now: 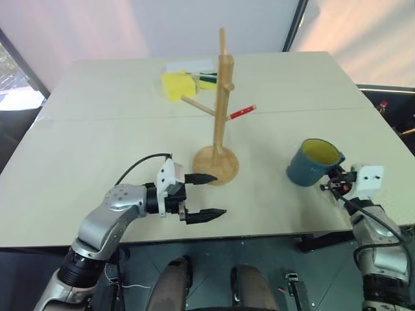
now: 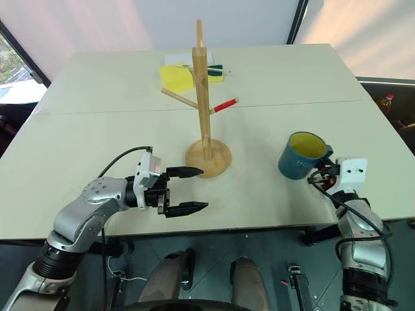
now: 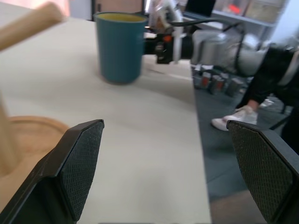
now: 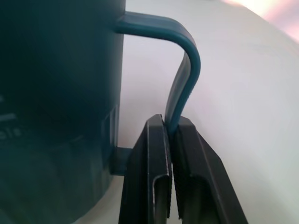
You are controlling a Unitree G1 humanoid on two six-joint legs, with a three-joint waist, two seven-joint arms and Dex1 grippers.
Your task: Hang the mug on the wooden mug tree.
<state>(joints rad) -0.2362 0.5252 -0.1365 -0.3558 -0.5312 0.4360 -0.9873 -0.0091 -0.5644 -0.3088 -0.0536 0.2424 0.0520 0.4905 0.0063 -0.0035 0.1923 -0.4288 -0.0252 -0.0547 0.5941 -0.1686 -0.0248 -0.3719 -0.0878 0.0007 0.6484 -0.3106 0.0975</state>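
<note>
Your blue-grey mug is sitting upright near the worktop's right front edge, yellow inside showing, handle turned toward your right hand. That right hand is pinching the loop handle between its two black fingers, clamped tight on the thin band. The wooden mug tree is standing upright at mid-worktop, well apart from the mug, its red-tipped peg angling toward the mug's side. Your left hand is hovering just beside the tree's round base, pointing across toward the mug, fingers spread wide and gripping nothing. Yellow sponges are lying beyond the tree.
</note>
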